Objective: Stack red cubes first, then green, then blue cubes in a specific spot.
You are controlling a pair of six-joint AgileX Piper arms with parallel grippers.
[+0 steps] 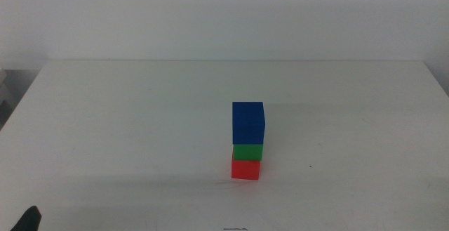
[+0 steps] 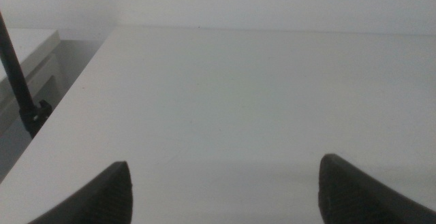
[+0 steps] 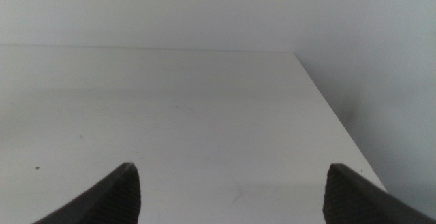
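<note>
Middle view, far 7 o'clock corner: a dark tip of the left gripper (image 1: 29,219) pokes up at the bottom edge, well apart from the cubes. Left wrist view: left gripper (image 2: 225,190) has its jaws spread wide with bare white table (image 2: 245,94) between them, nothing held; a thin black pole (image 2: 17,81) stands off the table's edge. Just right of centre on the table (image 1: 140,119): one upright stack. Red cube (image 1: 245,169) at the base on the tabletop, green cube (image 1: 248,152) resting on it, blue cube (image 1: 248,122) on top at 12 o'clock of the green. Right gripper (image 3: 231,191), in the right wrist view: jaws wide apart, empty, over bare tabletop near the table's edge.
</note>
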